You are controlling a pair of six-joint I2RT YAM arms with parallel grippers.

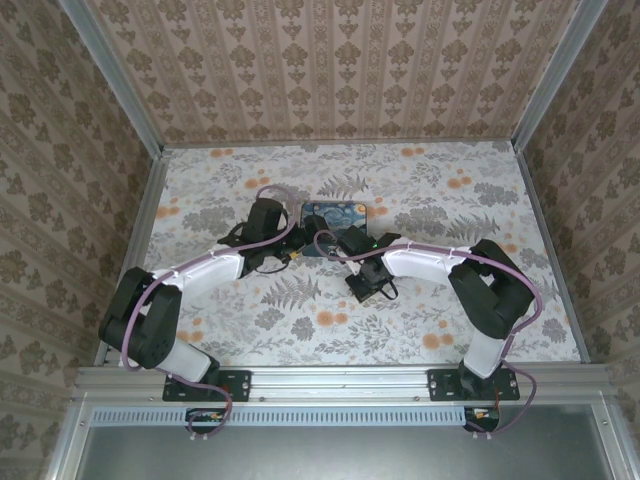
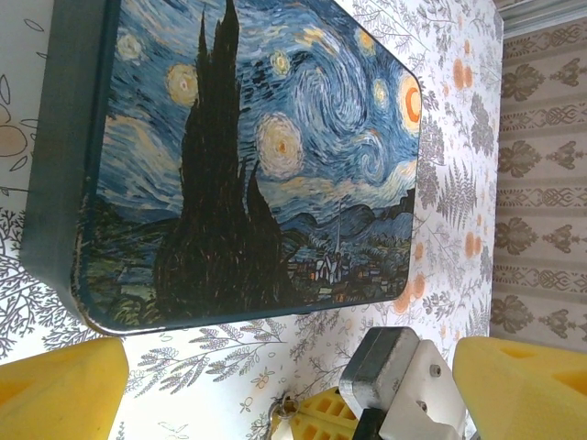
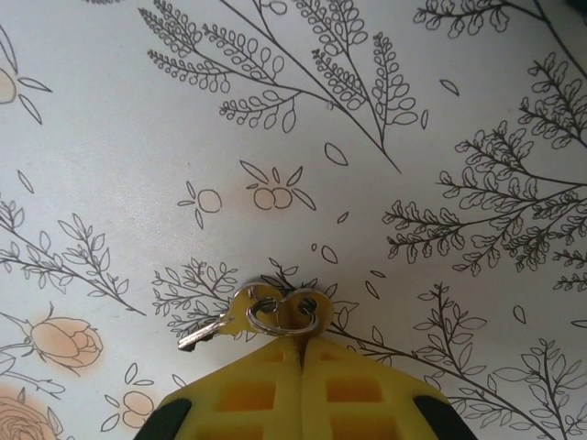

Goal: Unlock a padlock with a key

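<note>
Two small brass keys on a ring (image 3: 275,312) lie on the flowered table. My right gripper (image 3: 301,341) is shut, its yellow fingers pinching the blade of one key while the other key (image 3: 213,328) sticks out to the left on the cloth. In the left wrist view the key ring (image 2: 286,403) and the right gripper's yellow tips (image 2: 323,414) sit between the wide-apart yellow fingers (image 2: 64,390) of my open left gripper (image 2: 292,357), which holds nothing. From above, both grippers (image 1: 292,254) (image 1: 325,248) meet just in front of the painted box. The padlock is hidden.
A flat box with a blue-and-yellow painted night-sky print (image 2: 248,156) (image 1: 335,218) lies on the table just beyond the grippers. The right arm's grey wrist camera (image 2: 385,367) stands close to the left gripper. Patterned walls (image 1: 330,70) close in the table on three sides.
</note>
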